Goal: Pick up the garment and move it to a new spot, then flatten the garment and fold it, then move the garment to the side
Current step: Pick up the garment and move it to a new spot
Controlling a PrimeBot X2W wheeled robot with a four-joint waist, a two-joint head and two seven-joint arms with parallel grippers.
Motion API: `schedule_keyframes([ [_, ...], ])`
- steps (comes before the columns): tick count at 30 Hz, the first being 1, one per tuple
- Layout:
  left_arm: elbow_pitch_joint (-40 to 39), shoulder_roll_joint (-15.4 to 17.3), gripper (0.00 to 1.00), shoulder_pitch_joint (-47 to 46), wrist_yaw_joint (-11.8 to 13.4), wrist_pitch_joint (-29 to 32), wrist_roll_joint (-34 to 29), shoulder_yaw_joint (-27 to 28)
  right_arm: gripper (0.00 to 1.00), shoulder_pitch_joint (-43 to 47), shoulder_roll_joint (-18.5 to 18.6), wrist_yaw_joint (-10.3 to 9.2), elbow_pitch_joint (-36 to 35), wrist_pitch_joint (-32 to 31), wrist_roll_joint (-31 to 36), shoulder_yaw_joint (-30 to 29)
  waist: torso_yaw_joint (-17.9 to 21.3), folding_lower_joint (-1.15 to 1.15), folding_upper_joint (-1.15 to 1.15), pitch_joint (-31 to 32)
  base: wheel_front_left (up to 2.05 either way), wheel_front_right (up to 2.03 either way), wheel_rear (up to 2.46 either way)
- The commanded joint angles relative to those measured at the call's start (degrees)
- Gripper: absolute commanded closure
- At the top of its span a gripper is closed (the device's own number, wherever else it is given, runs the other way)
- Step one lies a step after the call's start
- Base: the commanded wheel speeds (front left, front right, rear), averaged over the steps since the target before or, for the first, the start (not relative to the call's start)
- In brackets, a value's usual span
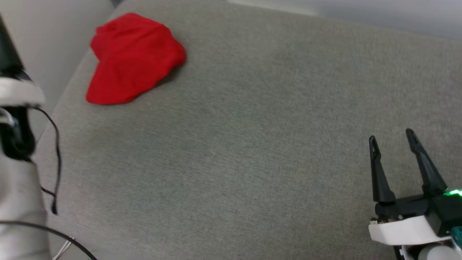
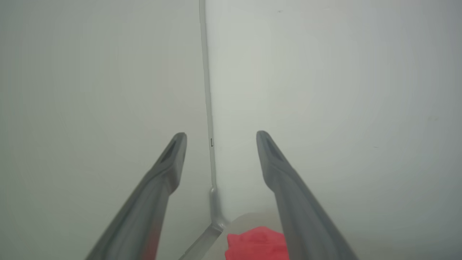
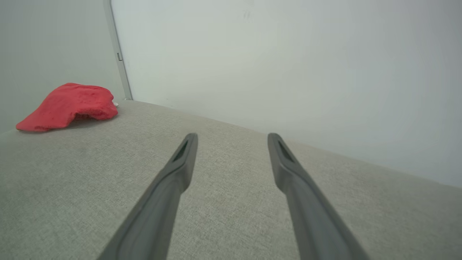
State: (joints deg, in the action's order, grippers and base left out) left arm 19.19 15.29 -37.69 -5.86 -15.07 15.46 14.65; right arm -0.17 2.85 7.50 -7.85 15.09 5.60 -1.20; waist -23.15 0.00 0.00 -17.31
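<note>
The garment (image 1: 133, 59) lies as a compact red bundle at the far left corner of the grey fabric surface (image 1: 252, 137), plain red face up. It also appears as a low red heap (image 3: 68, 106) at the left of the right wrist view and as a red patch (image 2: 258, 243) at the bottom of the left wrist view. My right gripper (image 1: 393, 135) hovers open over the near right of the surface, far from the garment, nothing between its fingers. In the left wrist view my left gripper (image 2: 221, 134) is open and empty, raised, pointing at pale walls, with the garment below it.
Pale walls meet in a corner seam (image 2: 207, 108) behind the garment. The left arm's pale body and a loose black cable (image 1: 56, 159) hang over the surface's left edge. The wide grey surface stretches between the garment and my right gripper.
</note>
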Motion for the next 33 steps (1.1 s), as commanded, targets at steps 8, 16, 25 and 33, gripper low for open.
schedule_keyframes([
  [8, 11.59, 9.25, 0.00, -16.36, -1.22, 1.95, 2.14, -0.75, 0.00, -4.99, 0.45, -0.02, -5.35, 0.13, 3.75, -1.41, 7.00, 0.00, 0.00, -13.89, 0.00, 0.00, 0.00],
  [16, 19.12, 15.54, 0.00, -25.93, -1.52, 18.09, 11.96, -8.92, 0.00, -7.13, 1.95, -0.02, -9.85, 0.12, 5.24, -1.59, 9.10, 0.00, 0.00, -19.67, 0.00, 0.00, 0.00],
  [25, 19.23, 27.02, 0.00, -25.85, -1.51, 52.15, 33.15, -25.14, 0.00, -7.79, 2.92, -0.02, -13.43, 0.13, 6.66, -1.22, 11.40, 0.00, 0.00, -23.90, 0.00, 0.00, 0.00],
  [33, 20.10, 26.86, 0.00, -22.82, -1.53, 61.99, 39.16, -32.97, 0.00, -8.25, 3.37, -0.02, -13.29, 0.09, 7.25, -0.97, 11.52, 0.00, 0.00, -26.23, 0.00, 0.00, 0.00],
])
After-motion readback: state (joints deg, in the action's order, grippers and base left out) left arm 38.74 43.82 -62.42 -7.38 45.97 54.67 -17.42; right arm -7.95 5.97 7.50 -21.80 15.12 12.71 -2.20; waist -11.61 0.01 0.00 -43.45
